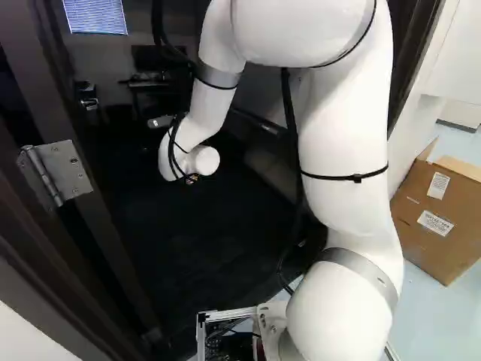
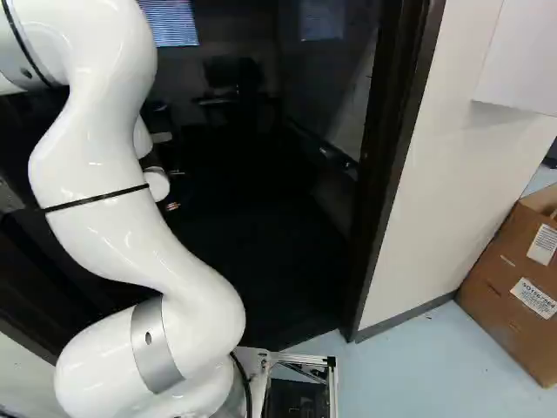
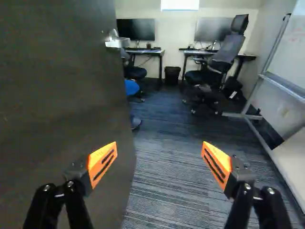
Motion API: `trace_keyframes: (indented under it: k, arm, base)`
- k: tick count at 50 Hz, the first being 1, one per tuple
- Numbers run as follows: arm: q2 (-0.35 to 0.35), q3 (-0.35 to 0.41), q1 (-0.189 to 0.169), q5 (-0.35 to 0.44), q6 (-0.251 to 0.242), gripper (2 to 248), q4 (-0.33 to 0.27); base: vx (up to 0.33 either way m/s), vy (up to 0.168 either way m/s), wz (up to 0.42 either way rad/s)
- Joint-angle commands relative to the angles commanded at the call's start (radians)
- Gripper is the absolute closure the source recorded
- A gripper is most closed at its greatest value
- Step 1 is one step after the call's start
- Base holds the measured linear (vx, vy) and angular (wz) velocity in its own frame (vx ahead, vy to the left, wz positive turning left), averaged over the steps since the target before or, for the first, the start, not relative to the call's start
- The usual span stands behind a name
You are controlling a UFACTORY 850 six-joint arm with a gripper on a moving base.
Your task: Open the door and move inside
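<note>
Door [image 3: 57, 105] stands open beside the gripper [image 3: 159, 160], which is spread wide and holds nothing. Roll in slow and straight, and keep the arm [image 1: 346, 143] off the door and its frame [image 2: 402, 131].

1. The door [image 3: 62, 95] is looking dark brown-grey, and its handle [image 3: 115, 43] is shining silver.
2. The carpet [image 3: 167, 191] is rocking light-and-dark streaks over blue-grey.
3. The arm [image 1: 346, 128] is sporting glossy white with grey bands.
4. The finger pads [image 3: 98, 160] are totally popping orange, with dark stripes.
5. The box [image 1: 425, 241] is going brown, white labels showing.
6. The blinds [image 1: 95, 16] are glowing striped blue-white.
</note>
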Motion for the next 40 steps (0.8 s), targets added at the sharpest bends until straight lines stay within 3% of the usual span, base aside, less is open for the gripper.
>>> trace_keyframes:
  k: [40]
  arm:
    - [0.106,0.127,-0.096,0.000,0.000,3,0.001]
  base:
    - [0.000,0.000,0.000]
